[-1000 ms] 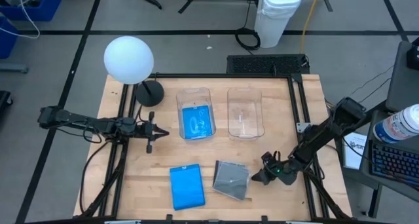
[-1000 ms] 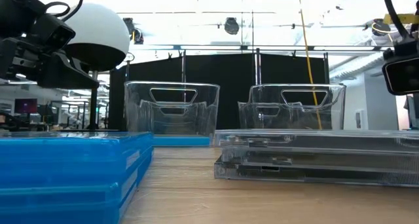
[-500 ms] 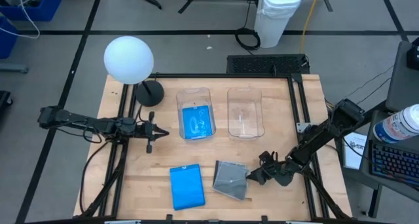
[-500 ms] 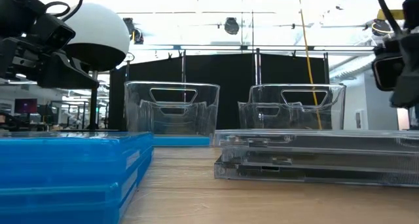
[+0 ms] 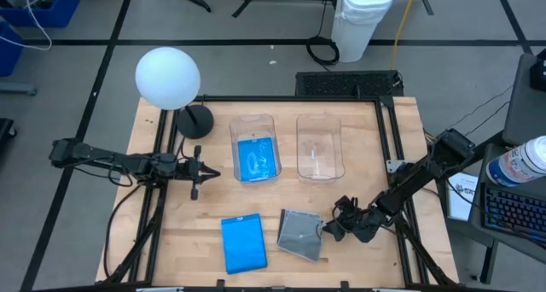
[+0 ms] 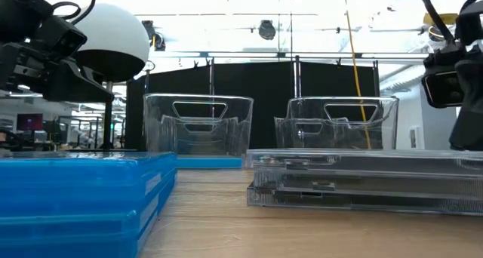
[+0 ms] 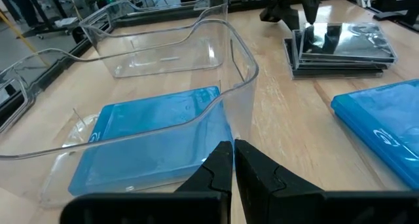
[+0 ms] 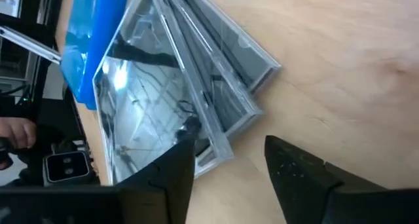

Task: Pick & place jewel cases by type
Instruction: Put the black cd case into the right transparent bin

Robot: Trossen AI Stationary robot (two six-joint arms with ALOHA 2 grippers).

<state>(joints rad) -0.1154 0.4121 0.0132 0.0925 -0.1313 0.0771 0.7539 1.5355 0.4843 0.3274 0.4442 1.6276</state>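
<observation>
Jewel cases are lying in three places on the bench: a grey see-through stack near the front edge, a blue stack just beside it on the left, and one blue case already resting inside the left tub. The right tub is holding no case yet.

Over the last second the right pincer has been shifting slightly from a spot just beside the grey stack to a position right at the stack's right edge. Its fingers are standing apart, moderately spread, with one corner of the top grey case lying between them; nothing is being held yet. In judgement, this is placing the arm at the start of a grasp on a grey case, presumably bound for the right tub.

The left pincer is waiting near the left tub with its fingers pressed together and empty.

The grey stack is sitting flat, turned slightly askew to the bench edges; being nearly square, it is showing no clear long axis. The blue stack is lying flat with its long axis running from front to back, tilted a little.
</observation>
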